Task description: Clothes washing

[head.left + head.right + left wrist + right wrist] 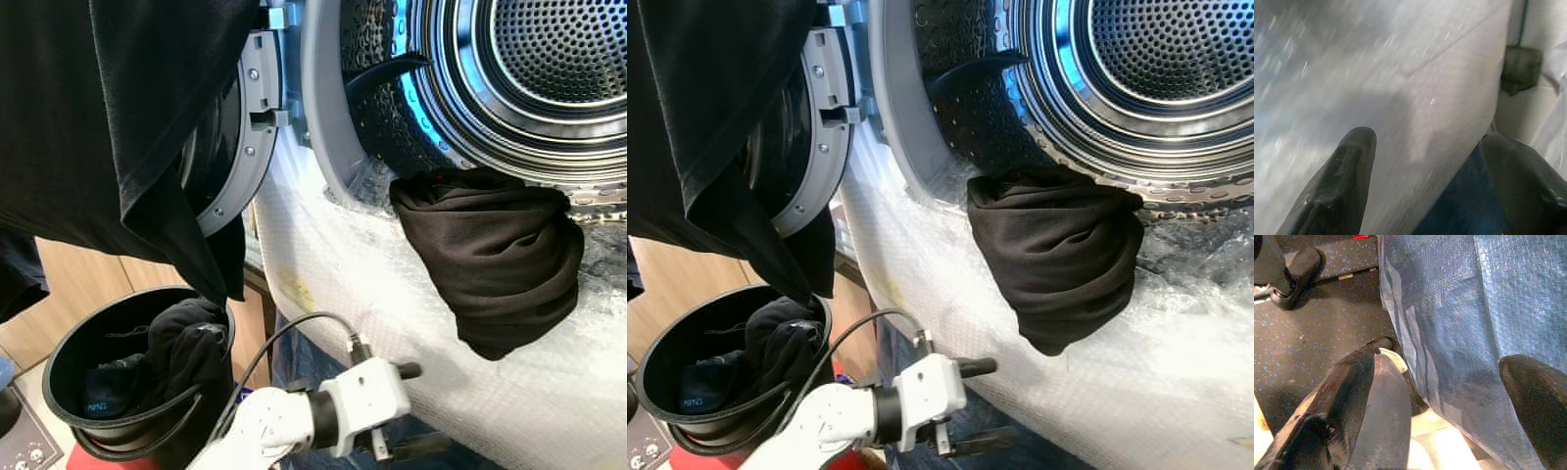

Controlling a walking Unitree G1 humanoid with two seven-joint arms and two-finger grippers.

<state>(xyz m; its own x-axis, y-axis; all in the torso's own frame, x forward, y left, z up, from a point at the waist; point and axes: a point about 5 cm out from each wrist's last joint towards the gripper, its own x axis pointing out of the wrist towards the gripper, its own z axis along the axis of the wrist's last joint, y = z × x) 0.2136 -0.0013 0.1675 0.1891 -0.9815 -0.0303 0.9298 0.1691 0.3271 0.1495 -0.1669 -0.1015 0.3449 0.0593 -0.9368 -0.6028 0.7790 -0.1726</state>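
Garments: one black bundle [490,257] (on drum lip), one bucket [69,392]; left jaws parted

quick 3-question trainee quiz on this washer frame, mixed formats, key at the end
1. True or false: the black garment lies fully inside the drum.
2. The bucket holds: A) dark clothes B) towels C) bottles.
3. Fill in: the left claw has its fingers ____.

Key: 1 false, it hangs out over the door opening's rim. 2 A. 3 open, facing the bubble wrap on the washer front.
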